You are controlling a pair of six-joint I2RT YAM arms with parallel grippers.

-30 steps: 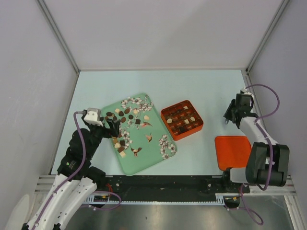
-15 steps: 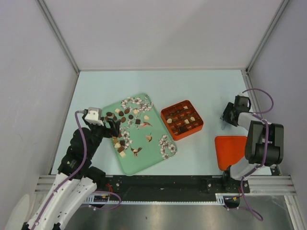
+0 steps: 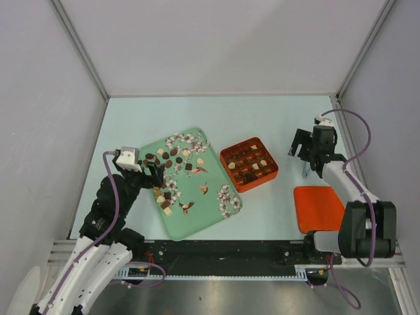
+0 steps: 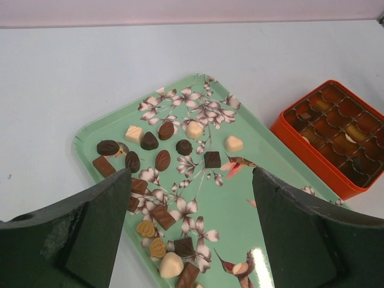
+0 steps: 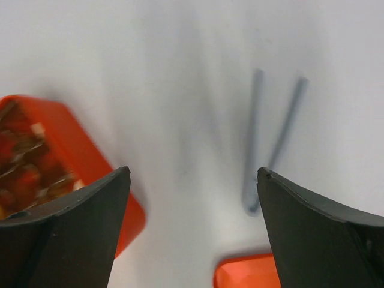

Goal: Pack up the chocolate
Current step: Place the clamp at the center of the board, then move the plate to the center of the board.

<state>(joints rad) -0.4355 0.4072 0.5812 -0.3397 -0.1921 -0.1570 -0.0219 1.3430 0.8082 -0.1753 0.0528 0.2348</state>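
Note:
Chocolate pieces (image 3: 167, 195), dark, light brown and cream, lie scattered on the left half of a green floral tray (image 3: 203, 210). More pieces sit in cells of the orange grid box (image 3: 262, 182). My left gripper (image 3: 155, 174) hovers open over the tray's left side. In the left wrist view its fingers frame the chocolate (image 4: 162, 160), the tray (image 4: 258, 150) and the box (image 4: 327, 162), and hold nothing. My right gripper (image 3: 300, 149) hangs open and empty over bare table to the right of the box; the right wrist view shows the table blurred.
Thin grey tweezers (image 5: 264, 144) lie on the table under the right gripper, with the tweezers (image 3: 304, 172) just above the flat orange lid (image 3: 318, 209). The box corner (image 5: 90, 162) shows at left. Grey walls enclose the table on three sides.
My right gripper has opened wide and swung left towards the box. The left arm, tray and chocolate have not moved.

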